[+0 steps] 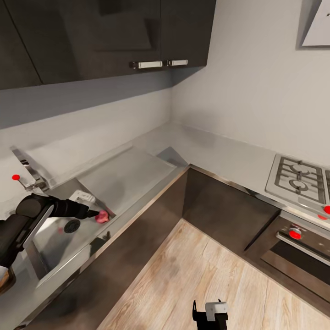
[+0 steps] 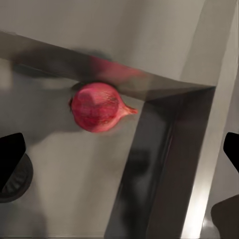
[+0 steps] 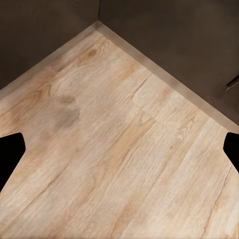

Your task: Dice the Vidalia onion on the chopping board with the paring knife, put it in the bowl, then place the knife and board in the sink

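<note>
The Vidalia onion (image 1: 101,217) (image 2: 97,107), a pinkish-red bulb, lies on the floor of the sink (image 1: 50,247) in the basin's corner nearest the drainboard. My left gripper (image 1: 93,213) (image 2: 119,154) reaches down into the basin and hovers just short of the onion, open, its fingertips (image 2: 11,158) spread wide and nothing between them. The round dark drain (image 1: 72,225) (image 2: 14,180) sits beside the arm. My right gripper (image 1: 210,314) (image 3: 119,154) hangs low over the wooden floor, open and empty. The chopping board, paring knife and bowl are not clearly in view.
The chrome tap (image 1: 28,170) with its red knob (image 1: 16,177) stands behind the basin. The flat steel drainboard (image 1: 130,176) runs toward the corner of the grey countertop (image 1: 215,158). A gas hob (image 1: 300,176) and oven front (image 1: 298,243) are at the right. Wooden floor (image 1: 192,279) lies below.
</note>
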Controlling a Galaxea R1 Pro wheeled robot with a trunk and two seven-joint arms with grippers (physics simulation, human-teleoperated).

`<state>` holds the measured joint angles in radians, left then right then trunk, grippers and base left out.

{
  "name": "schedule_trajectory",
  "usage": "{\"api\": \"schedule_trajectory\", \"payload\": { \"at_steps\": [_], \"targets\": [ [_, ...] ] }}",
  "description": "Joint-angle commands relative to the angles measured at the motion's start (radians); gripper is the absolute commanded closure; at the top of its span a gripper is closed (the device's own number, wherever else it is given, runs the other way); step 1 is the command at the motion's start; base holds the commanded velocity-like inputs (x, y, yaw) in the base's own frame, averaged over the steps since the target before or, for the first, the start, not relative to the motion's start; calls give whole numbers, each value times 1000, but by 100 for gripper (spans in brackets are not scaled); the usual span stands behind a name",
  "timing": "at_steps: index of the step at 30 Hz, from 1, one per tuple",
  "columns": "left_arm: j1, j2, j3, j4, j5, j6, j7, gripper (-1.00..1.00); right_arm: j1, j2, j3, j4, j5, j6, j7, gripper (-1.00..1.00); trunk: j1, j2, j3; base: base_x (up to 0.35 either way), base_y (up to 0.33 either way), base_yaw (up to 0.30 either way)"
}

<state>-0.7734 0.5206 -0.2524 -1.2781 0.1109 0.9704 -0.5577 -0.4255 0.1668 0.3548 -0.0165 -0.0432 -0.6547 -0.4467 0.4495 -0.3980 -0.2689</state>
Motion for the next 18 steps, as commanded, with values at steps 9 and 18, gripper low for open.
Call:
{"api": "schedule_trajectory", "payload": {
  "at_steps": [9,18],
  "targets": [
    [-1,1,-3,35,9,-27,5,-100,-1,0,9,1,-4,-2,-6,-100,1,-2,-9,1,0,0],
    [-1,1,-5,50,9,-37,5,-100,-1,0,9,1,-4,-2,-6,-100,1,-2,-19,0,0,0]
  ]
}}
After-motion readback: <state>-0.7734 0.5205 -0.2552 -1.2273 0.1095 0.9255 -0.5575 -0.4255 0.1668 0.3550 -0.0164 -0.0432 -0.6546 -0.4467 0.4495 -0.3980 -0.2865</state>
